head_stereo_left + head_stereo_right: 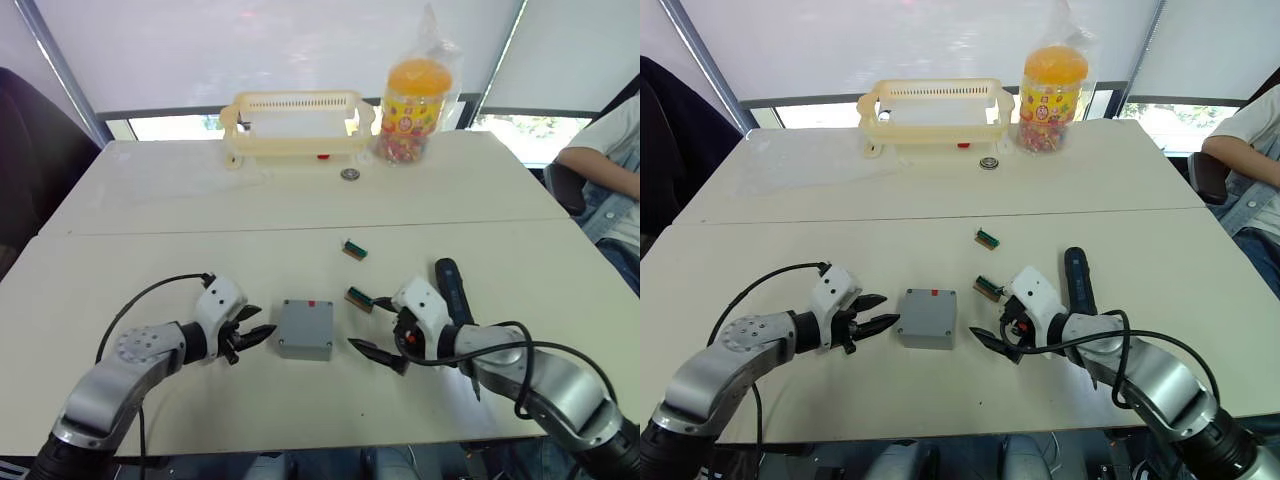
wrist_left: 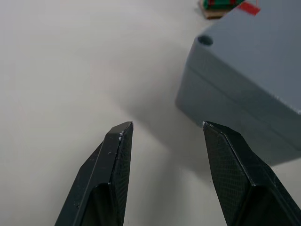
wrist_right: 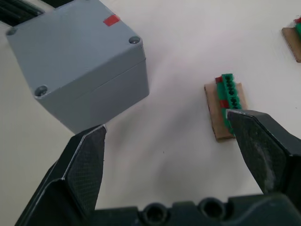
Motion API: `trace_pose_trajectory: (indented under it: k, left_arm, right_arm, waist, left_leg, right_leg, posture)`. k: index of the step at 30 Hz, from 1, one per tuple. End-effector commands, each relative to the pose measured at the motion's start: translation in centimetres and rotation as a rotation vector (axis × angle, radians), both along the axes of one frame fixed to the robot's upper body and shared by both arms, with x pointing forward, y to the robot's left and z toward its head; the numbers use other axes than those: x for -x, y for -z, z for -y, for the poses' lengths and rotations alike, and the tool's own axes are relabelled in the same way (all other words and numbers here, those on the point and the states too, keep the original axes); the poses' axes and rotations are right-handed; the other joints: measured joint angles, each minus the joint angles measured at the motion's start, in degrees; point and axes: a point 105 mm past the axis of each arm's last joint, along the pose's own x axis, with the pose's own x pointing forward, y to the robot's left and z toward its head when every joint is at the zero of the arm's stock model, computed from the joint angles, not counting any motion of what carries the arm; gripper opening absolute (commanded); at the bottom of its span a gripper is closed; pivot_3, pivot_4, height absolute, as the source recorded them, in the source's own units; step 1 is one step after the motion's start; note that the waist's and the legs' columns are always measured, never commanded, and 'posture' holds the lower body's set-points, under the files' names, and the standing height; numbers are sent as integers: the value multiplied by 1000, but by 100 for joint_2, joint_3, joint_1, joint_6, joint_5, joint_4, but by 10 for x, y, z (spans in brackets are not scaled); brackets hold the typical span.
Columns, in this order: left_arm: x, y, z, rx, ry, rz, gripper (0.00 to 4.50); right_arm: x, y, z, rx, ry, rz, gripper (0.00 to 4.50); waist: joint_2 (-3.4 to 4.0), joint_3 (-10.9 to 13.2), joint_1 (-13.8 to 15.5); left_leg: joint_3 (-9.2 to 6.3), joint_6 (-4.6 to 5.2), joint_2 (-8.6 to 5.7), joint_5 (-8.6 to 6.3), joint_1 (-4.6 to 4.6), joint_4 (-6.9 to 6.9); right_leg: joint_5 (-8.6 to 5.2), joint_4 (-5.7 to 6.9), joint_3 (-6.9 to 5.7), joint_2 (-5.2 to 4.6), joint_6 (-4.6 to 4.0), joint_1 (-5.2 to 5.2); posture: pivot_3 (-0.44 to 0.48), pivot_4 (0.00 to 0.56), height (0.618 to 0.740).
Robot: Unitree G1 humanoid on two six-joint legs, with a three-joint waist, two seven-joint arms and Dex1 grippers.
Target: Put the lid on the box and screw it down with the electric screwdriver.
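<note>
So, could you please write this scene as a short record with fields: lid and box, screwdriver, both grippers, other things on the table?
lid and box: lid already lies on the box, table centre
electric screwdriver: lies on the table, beside the right arm
left gripper: open, left of box, holds nothing
right gripper: open, right of box, holds nothing
green blocks: two
far side: yellow basket, candy jar

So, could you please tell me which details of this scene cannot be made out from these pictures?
- Electric screwdriver: its lower part and bit are hidden behind the right hand and arm in both eye views.
- Box: its inside is covered.
- Small round object by the basket: too small to identify.
- Seated person: cut off by the picture edge.
</note>
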Motion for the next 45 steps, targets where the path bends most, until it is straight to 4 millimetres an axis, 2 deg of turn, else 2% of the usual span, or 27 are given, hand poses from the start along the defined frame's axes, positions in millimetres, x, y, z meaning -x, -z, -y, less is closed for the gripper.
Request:
trace_pose_trajectory:
  k: [1,7,13,16,20,25,28,30,33,37,42,45]
  left_arm:
    - [-8,-6,9,-17,48,56,2405]
    - [-24,-10,17,-39,140,86,2405]
    - [-48,-13,34,-48,238,130,2405]
    - [-56,-12,38,-61,258,146,2405]
    - [-61,-18,26,-63,220,166,2405]
    - [-48,-20,-4,-65,122,151,2405]
    - [-26,-18,-15,-36,47,114,2405]
    - [-12,-14,-19,-24,5,85,2405]
    - [2,-10,-18,-2,-34,56,2405]
    - [12,-7,-7,32,-59,36,2405]
    - [10,-3,-3,32,-69,31,2405]
    - [2,-2,-1,20,-59,43,2405]
  right_arm:
    - [0,-5,-10,13,-43,57,4444]
    - [8,-9,-28,-32,-80,51,4444]
    - [21,-17,-48,-97,-104,7,4444]
    - [22,-19,-44,-89,-83,-4,4444]
    - [19,-36,-22,-101,-40,6,4444]
    - [8,-64,2,-157,-13,62,4444]
    - [-16,-60,10,-82,41,134,4444]
    - [-26,-53,6,-62,39,153,4444]
    - [-33,-47,0,-45,13,176,4444]
    - [-35,-37,-8,-6,-34,195,4444]
    - [-31,-32,-19,-11,-89,194,4444]
    - [-21,-24,-29,-9,-135,172,4444]
  waist:
    - [0,0,3]
    - [0,0,-6]
    - [-1,-1,-1]
    - [-1,-2,0]
    - [-3,-3,-18]
    - [-2,-3,-92]
    - [-2,-4,-152]
    - [-5,-6,-147]
    - [-5,-6,-127]
    - [-7,-7,-108]
    - [-7,-7,-127]
    - [-7,-8,-117]
  left_leg:
    - [0,0,0,0,0,0]
    - [-2,0,-4,0,0,0]
    - [-5,-2,-9,2,1,0]
    - [-4,-3,-12,2,1,1]
    - [-3,-3,-13,2,1,1]
    - [-3,-1,-4,1,3,0]
    - [-4,-1,1,1,5,0]
    - [-2,-1,1,1,8,0]
    - [-2,-2,1,2,7,0]
    - [-5,-5,-4,4,6,1]
    - [-5,-8,-5,5,8,1]
    - [-6,-10,-6,6,8,1]
  right_leg:
    - [0,1,0,0,1,0]
    - [6,2,-2,0,10,0]
    - [8,9,-5,3,13,-1]
    - [9,10,-5,2,14,-1]
    - [16,11,-3,2,26,-4]
    - [16,19,-2,6,26,-7]
    - [16,28,0,5,26,-7]
    - [16,30,2,2,26,-7]
    - [16,33,2,1,26,-9]
    - [16,35,2,-2,26,-7]
    - [16,41,2,-1,25,-9]
    - [16,43,1,-1,25,-9]
  posture:
    - [0,150,740]
    - [0,150,740]
    - [0,150,740]
    - [0,150,740]
    - [0,150,740]
    - [0,150,740]
    - [0,150,740]
    - [0,150,740]
    - [0,150,740]
    - [0,150,740]
    - [0,150,740]
    - [0,150,740]
